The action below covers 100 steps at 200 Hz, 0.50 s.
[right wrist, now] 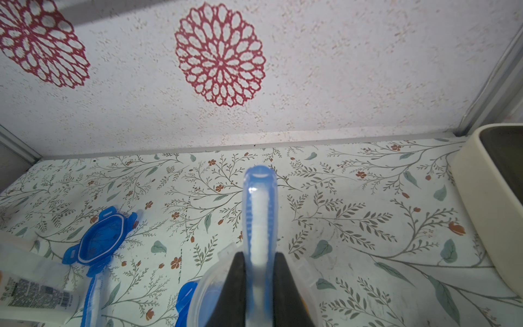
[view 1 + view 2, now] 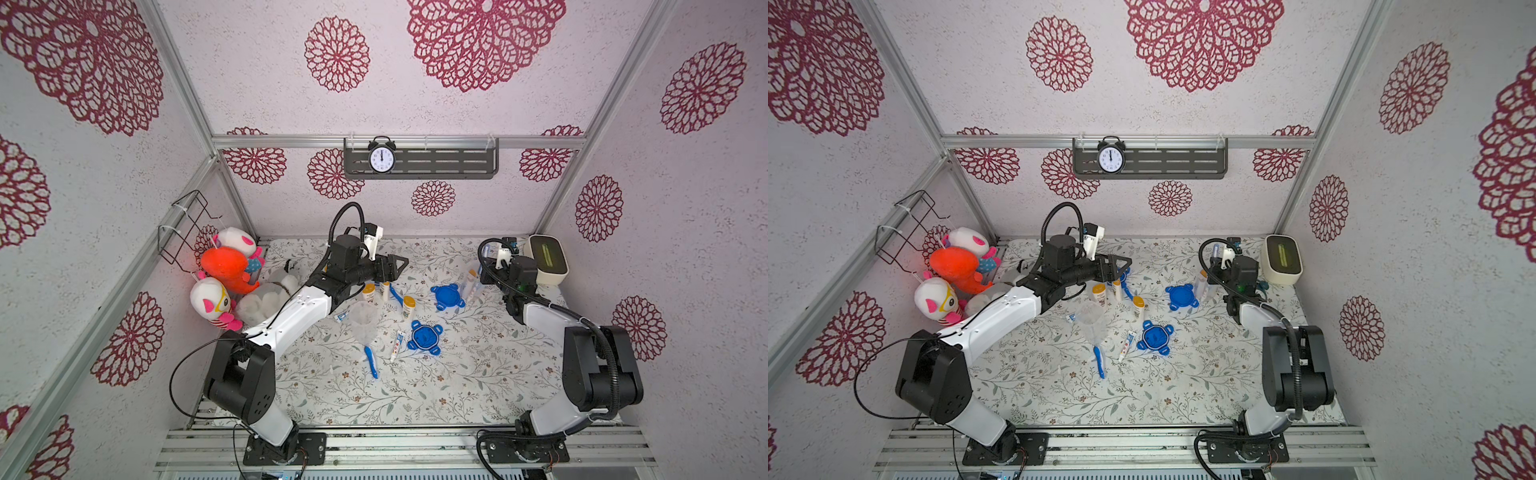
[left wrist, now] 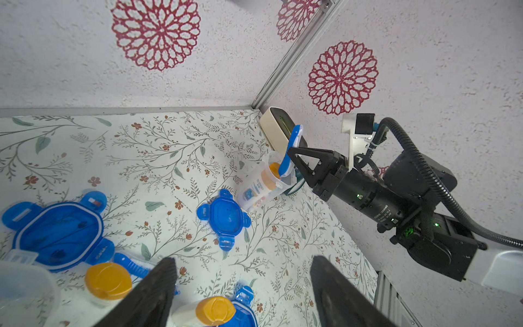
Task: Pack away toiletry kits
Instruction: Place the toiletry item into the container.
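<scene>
One blue toothbrush (image 1: 259, 215) is pinched in the right claw (image 1: 259, 257) above a jar (image 3: 260, 184); left claw (image 3: 243, 260) wide.

Lid (image 2: 1126, 274) mostly under my left gripper (image 2: 1125, 264), grey plush (image 2: 270, 297) at nine o'clock half behind my arm (image 2: 291, 316), tube (image 2: 397, 345) print too small for me

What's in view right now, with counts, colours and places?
jars: two seen, clear, one lying centre, one right
lids: three, blue, on table
bottles: four, white with orange caps, three centre, one in jar
toothbrushes: three, blue, two on table, one held
toothpaste: two, white, centre
plush toys: four, mixed, far left corner
clock: one, black, wall shelf
basket: one, black wire, left wall
box: one, cream, far right corner
left gripper: one, black, open above bottles
right gripper: one, black, shut on toothbrush over jar
</scene>
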{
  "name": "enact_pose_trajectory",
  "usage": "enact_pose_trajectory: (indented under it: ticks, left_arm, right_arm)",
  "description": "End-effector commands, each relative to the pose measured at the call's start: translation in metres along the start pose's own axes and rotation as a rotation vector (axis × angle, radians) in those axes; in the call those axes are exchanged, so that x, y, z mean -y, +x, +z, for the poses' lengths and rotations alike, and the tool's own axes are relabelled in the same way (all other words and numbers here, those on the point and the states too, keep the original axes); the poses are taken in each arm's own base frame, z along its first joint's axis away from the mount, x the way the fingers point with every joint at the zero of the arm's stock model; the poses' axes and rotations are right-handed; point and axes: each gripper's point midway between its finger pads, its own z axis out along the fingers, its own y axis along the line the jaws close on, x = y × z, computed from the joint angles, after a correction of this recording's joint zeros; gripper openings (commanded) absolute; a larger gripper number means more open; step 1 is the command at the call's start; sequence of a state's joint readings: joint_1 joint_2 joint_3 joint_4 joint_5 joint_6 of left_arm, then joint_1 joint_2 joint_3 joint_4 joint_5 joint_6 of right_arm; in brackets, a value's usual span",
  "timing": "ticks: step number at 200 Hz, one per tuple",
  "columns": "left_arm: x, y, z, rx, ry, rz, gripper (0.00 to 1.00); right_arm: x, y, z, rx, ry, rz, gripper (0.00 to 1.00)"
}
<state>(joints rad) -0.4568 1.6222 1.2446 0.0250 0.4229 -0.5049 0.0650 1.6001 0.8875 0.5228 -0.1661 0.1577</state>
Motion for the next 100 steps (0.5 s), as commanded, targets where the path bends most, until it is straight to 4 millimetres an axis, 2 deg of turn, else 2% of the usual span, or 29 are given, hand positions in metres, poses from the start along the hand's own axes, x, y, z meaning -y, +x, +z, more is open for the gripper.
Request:
enact_pose_trajectory:
  ticks: [1, 43, 71, 100]
  left_arm:
    - [-0.002, -0.013, 0.002, 0.033, 0.003, 0.021, 0.78]
    - [-0.004, -0.014, 0.000, 0.036, 0.000, 0.013, 0.78]
    - [-0.003, -0.014, -0.002, 0.038, 0.002, 0.010, 0.78]
    - [-0.004, -0.014, -0.005, 0.036, -0.009, 0.023, 0.78]
  right_arm:
    - [-0.007, -0.022, -0.001, 0.070, -0.038, -0.014, 0.16]
    - [-0.004, -0.016, -0.002, 0.051, -0.027, -0.001, 0.36]
    - [-0.004, -0.021, -0.010, 0.067, -0.017, 0.001, 0.41]
    - [-0.006, -0.031, -0.028, 0.066, 0.002, 0.022, 0.42]
